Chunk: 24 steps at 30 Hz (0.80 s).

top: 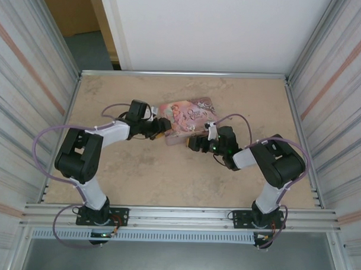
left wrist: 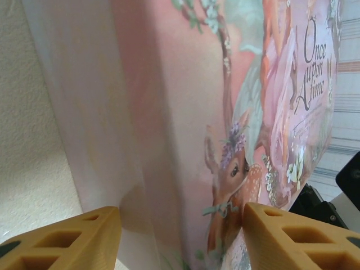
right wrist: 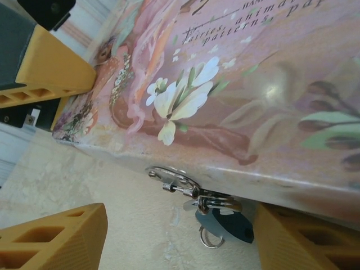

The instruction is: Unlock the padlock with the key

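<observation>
A pink illustrated tin (top: 187,119) lies on the table. From the silver hasp (right wrist: 171,179) on its front edge hangs the tiny blue padlock (right wrist: 225,222), with a small silvery ring (right wrist: 209,240) below it. I cannot make out the key. My right gripper (right wrist: 180,247) is open at the tin's front, and the padlock sits between its yellow fingers (right wrist: 56,236), nearer the right one. My left gripper (left wrist: 181,239) is open astride the tin's (left wrist: 185,112) left end, one finger (right wrist: 50,67) lying over the lid.
Striped fabric curtains (top: 28,76) close in the table on the left and right, and a white panel (top: 220,30) stands at the back. The right arm's black body (left wrist: 326,208) sits close beside the tin. Bare tabletop (top: 167,182) lies between the tin and the arm bases.
</observation>
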Motion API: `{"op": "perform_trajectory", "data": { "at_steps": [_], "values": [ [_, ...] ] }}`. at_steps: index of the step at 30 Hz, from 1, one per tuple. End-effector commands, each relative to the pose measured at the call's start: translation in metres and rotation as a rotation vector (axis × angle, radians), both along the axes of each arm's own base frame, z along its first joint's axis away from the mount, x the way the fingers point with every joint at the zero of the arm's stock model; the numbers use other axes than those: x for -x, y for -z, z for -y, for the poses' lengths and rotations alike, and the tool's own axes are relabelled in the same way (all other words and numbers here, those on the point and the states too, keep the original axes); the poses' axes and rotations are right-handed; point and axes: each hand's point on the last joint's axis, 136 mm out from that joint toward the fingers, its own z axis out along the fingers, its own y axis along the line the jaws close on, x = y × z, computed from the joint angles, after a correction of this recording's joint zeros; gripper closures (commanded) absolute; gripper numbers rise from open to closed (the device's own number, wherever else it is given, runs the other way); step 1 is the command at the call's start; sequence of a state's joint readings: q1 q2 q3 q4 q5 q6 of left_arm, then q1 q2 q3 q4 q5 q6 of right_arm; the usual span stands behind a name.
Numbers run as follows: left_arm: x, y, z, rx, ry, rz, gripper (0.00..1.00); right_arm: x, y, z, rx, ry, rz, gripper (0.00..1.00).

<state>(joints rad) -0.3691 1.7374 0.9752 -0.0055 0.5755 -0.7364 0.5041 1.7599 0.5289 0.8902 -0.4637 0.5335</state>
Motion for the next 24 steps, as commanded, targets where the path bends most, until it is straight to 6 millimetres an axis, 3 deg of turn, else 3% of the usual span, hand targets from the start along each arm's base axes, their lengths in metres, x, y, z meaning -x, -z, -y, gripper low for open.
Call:
{"op": "perform_trajectory", "data": {
  "at_steps": [1,13,24],
  "values": [
    [0.008,0.010,0.005,-0.036,0.032,-0.022,0.44,-0.005,-0.014,-0.012,-0.017,-0.055,0.084,0.34],
    [0.014,0.017,0.010,-0.051,0.034,-0.035,0.47,0.009,-0.015,-0.019,-0.034,-0.160,0.158,0.41],
    [0.015,0.019,0.009,-0.056,0.030,-0.042,0.47,0.012,-0.013,-0.013,-0.035,-0.174,0.172,0.58]
  ]
}}
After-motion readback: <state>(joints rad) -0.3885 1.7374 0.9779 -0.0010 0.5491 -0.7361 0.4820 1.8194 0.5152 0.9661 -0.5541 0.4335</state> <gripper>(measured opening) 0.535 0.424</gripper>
